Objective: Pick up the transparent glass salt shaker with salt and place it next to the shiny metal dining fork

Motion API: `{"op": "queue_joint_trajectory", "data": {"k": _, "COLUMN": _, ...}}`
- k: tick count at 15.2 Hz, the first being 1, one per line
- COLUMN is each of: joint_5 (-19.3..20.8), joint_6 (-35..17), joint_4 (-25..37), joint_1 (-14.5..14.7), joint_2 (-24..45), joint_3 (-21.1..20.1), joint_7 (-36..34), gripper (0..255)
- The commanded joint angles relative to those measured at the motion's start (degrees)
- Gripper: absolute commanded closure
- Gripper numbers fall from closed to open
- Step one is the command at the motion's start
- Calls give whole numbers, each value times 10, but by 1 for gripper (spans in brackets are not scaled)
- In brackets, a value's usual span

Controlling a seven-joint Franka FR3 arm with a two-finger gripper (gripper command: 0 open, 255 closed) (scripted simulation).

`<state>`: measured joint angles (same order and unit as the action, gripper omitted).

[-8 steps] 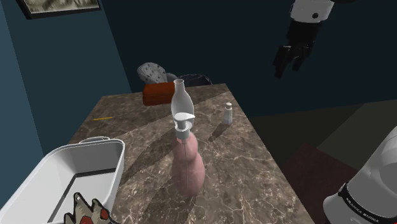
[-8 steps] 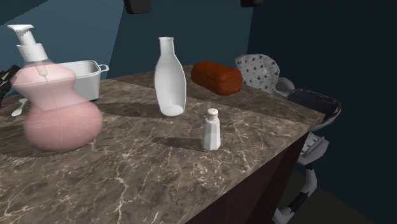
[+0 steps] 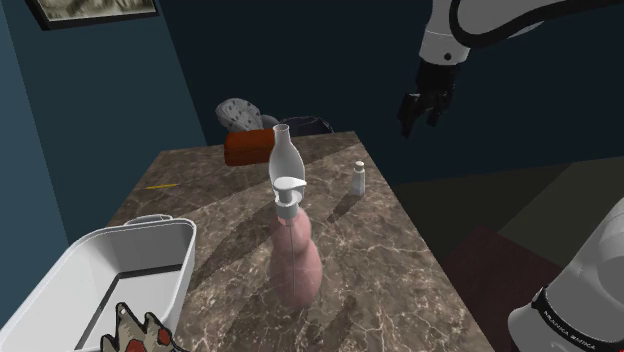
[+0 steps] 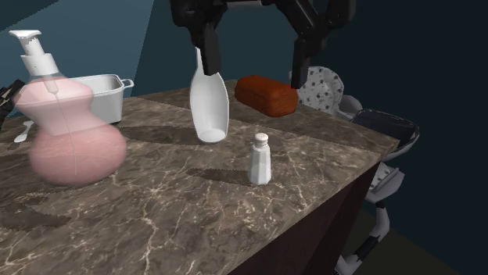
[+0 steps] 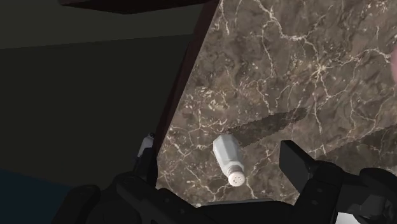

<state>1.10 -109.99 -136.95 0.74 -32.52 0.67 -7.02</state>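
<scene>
Nearest in the shoulder view, a white tub (image 3: 128,233) sits at the close corner of the marbled surface (image 3: 385,275). Just beyond it stands a pink pump dispenser (image 3: 296,262) with a tall white bottle (image 3: 283,152) behind. Farther back, close to the edge on that view's right, the salt shaker (image 3: 358,179) stands upright and alone, well apart from the bottle. It is drawn pale and whitish, with a perforated cap that shows in the wrist view (image 5: 228,159). Beyond it, a red-brown block (image 3: 247,147) lies at the far end. I cannot pick out a fork with any confidence. The jaws are spread wide and hold nothing. They hang high above the shaker and a little past the surface's edge, and the wrist view shows the shaker far below, in line between them. The shaker looks small, light and rigid. Its smooth sides are likely to be slippery and its narrow foot would tip easily. The grip is best taken across the body at mid-height, below the cap, closing squarely and gently so it neither skids nor topples.
</scene>
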Motion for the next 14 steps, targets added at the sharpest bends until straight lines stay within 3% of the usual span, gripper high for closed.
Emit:
{"op": "queue_joint_trajectory", "data": {"k": 1, "joint_5": -5, "joint_6": -35, "joint_4": 2, "joint_1": 3, "joint_2": 34, "joint_3": -1, "joint_7": -3, "gripper": 0}}
{"op": "queue_joint_trajectory", "data": {"k": 14, "joint_5": -47, "joint_6": -216, "joint_4": 105, "joint_1": 17, "joint_2": 308, "joint_3": -2, "joint_7": 2, "gripper": 0}}
